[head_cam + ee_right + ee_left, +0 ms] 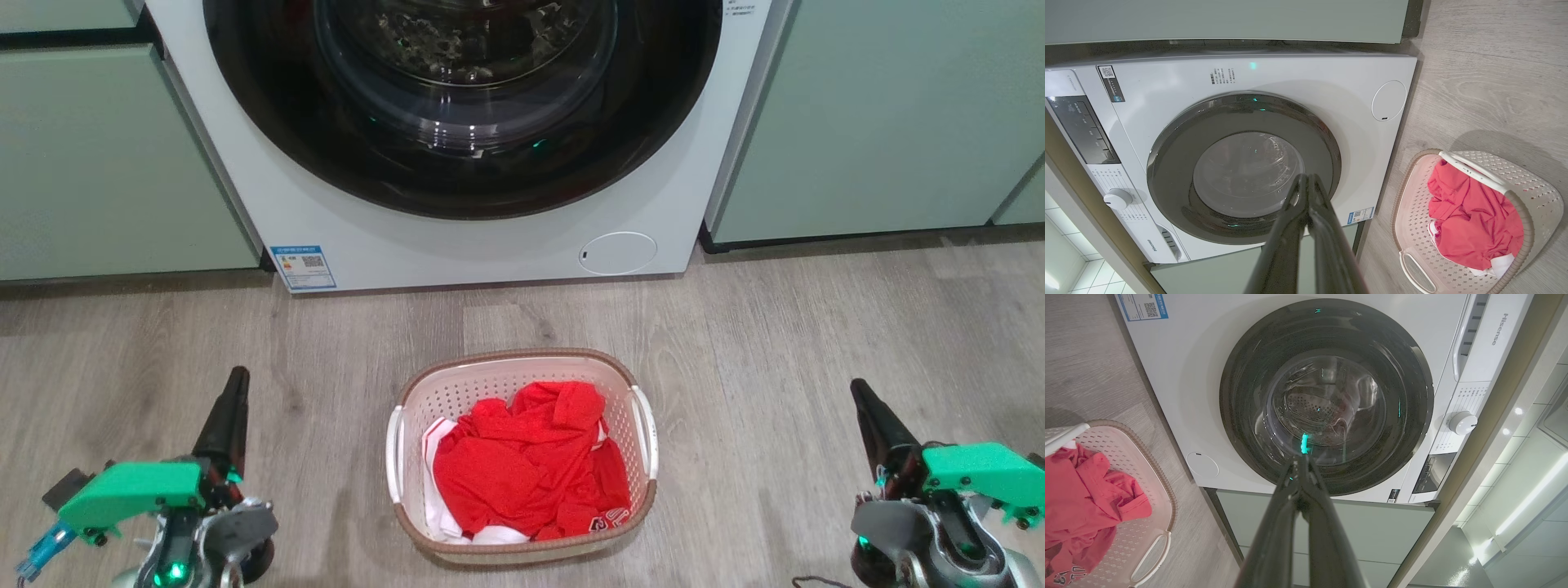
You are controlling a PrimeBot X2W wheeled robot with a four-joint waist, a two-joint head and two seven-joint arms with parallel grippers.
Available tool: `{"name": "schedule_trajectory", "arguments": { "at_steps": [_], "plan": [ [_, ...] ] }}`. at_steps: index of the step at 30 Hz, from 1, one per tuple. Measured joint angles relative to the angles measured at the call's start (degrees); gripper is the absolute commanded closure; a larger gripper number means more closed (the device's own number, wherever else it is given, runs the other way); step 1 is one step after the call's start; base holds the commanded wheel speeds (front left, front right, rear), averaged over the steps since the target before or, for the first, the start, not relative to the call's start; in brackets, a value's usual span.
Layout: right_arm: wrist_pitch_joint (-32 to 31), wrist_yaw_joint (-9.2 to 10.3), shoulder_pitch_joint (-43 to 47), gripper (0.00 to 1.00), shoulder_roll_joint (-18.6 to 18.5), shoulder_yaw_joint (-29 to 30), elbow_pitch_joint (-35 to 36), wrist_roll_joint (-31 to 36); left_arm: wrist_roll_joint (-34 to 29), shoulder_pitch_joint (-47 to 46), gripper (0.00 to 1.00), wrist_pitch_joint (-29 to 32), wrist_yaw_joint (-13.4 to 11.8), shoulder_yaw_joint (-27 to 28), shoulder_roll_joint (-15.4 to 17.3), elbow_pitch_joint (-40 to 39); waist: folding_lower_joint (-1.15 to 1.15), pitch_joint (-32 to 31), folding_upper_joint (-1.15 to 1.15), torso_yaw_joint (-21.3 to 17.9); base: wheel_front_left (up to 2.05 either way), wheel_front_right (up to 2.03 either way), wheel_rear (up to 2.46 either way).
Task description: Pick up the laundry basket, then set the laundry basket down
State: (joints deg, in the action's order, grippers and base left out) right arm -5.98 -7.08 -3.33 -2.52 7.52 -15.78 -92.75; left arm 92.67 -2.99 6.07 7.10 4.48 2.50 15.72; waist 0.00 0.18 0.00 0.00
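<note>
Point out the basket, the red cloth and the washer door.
basket [522, 355]: head view, far brown rim.
red cloth [522, 469]: head view, middle of the heap.
washer door [465, 184]: head view, lower dark ring.

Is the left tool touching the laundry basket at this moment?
Apart. The head view shows a wide strip of floor between the left tool and the laundry basket.

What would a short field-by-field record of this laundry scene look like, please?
basket: small cream perforated plastic laundry basket with brown woven-look rim, on the grey wood-look floor
contents: crumpled red garment over white cloth
behind it: white front-loading washing machine
left gripper: shut, empty, apart from basket
right gripper: shut, empty, apart from basket
</note>
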Motion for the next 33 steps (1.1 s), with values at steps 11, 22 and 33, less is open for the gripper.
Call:
{"name": "schedule_trajectory", "arguments": {
  "at_steps": [11, 22, 33],
  "plan": [
    [0.0, 0.00, 0.0, 1.00, 0.0, 0.0, 0.0, 0.0, 0.0, 0.0, 1.00, 0.0, 0.0, 0.0, 0.0, 0.0, 0.00, 0.0, 0.00, 0.0, 0.00, 0.00, 0.00],
    [0.0, 0.00, 0.0, 1.00, 0.0, 0.0, 0.0, 0.0, 0.0, 0.0, 1.00, 0.0, 0.0, 0.0, 0.0, 0.0, 0.00, 0.0, 0.00, 0.0, 0.00, 0.00, 0.00],
    [0.0, 0.00, 0.1, 0.00, 0.0, -0.1, -0.5, 0.0, 0.0, 0.1, 0.00, 0.0, -0.1, -0.1, -0.1, 0.5, 0.00, 0.0, 0.00, 0.0, 0.00, 0.00, 0.00]
  ]
}}
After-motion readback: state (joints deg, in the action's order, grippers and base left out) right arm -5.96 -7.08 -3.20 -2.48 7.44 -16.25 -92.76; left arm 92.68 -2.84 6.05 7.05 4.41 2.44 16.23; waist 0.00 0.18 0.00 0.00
